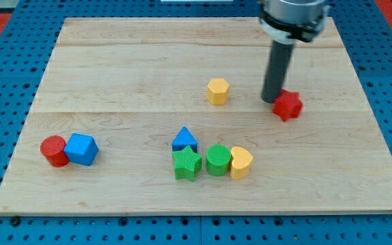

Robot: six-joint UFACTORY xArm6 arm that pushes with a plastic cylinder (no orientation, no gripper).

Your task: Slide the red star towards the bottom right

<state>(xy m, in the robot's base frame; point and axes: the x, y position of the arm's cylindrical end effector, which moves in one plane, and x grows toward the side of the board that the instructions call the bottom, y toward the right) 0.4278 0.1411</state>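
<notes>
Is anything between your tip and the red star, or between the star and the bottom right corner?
Nothing visible. My tip sits right against the red star on its upper-left side. No block lies between it and the bottom right of the board; the yellow heart lies well left.

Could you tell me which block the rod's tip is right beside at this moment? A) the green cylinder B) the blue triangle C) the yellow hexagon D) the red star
D: my tip sits against the upper-left side of the red star, while the yellow hexagon lies apart, toward the view's left.
</notes>
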